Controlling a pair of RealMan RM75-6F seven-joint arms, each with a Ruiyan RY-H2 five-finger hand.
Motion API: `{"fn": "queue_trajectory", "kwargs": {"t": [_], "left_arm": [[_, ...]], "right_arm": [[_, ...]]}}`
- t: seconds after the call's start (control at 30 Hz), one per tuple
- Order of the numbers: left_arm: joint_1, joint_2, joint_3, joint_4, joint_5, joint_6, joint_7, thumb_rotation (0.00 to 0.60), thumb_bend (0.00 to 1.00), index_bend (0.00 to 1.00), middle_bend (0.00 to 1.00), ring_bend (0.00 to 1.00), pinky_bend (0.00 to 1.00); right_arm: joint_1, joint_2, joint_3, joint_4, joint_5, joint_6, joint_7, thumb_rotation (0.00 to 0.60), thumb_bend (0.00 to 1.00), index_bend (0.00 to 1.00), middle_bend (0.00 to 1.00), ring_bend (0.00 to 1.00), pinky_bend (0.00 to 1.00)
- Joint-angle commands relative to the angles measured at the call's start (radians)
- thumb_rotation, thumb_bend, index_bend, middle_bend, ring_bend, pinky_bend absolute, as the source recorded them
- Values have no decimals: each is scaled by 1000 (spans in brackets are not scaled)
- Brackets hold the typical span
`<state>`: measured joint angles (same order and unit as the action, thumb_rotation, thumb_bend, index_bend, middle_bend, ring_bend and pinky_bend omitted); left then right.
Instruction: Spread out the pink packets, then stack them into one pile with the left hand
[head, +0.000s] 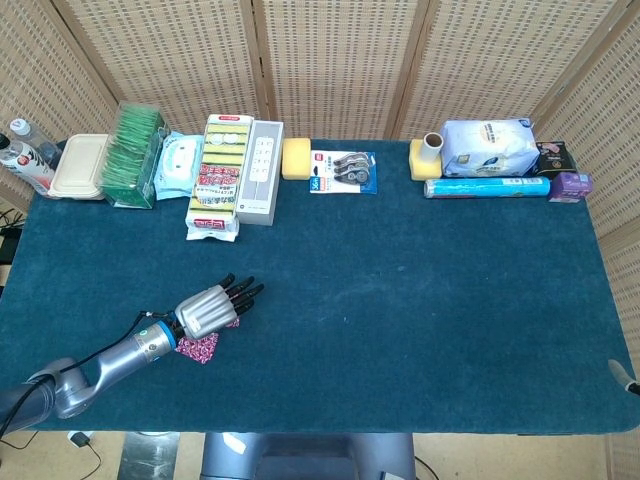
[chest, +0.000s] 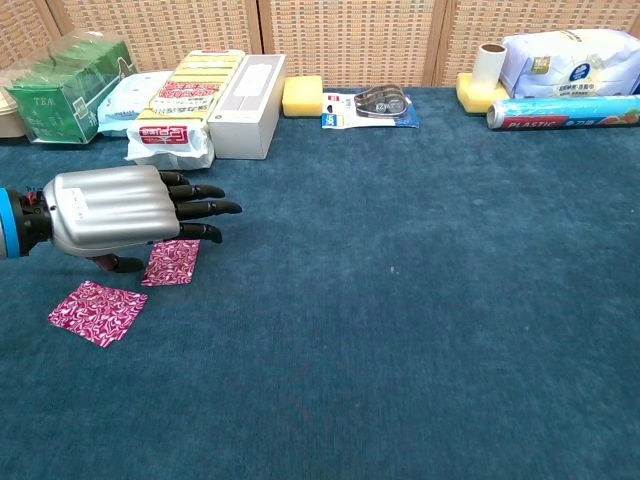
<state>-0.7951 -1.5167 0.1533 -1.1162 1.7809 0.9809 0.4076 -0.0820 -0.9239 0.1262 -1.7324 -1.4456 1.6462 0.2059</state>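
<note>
The two pink packets (chest: 98, 309) are lying spread apart on the near-left tabletop (chest: 400, 300), and the left hand (chest: 115, 215), fingers apart and empty, is hovering over the farther one, so stacking remains.

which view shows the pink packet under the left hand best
The chest view: the packet shows most of its patterned face, only its upper edge behind the left hand. In the head view the hand covers it almost wholly; only a sliver peeks out.

two pink packets (chest: 97, 310) (chest: 172, 262), two yellow sponges (head: 296, 158) (head: 419, 163)
</note>
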Motion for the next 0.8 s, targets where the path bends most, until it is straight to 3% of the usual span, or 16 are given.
{"fn": "queue_trajectory", "kwargs": {"t": [0.03, 0.67, 0.8], "left_arm": [[2, 4, -3, -3, -3, 1, -1, 600, 243, 159, 0, 0, 227], [2, -3, -11, -13, -21, -50, 72, 600, 245, 159, 0, 0, 242], [6, -18, -9, 2, -13, -40, 66, 600, 247, 219, 0, 0, 255]], "right_arm": [[0, 0, 1, 2, 1, -1, 2, 600, 227, 181, 46, 0, 0], [-1, 1, 1, 4, 0, 0, 8, 600, 227, 182, 45, 0, 0], [-1, 2, 1, 4, -1, 1, 11, 600, 227, 182, 45, 0, 0]]}}
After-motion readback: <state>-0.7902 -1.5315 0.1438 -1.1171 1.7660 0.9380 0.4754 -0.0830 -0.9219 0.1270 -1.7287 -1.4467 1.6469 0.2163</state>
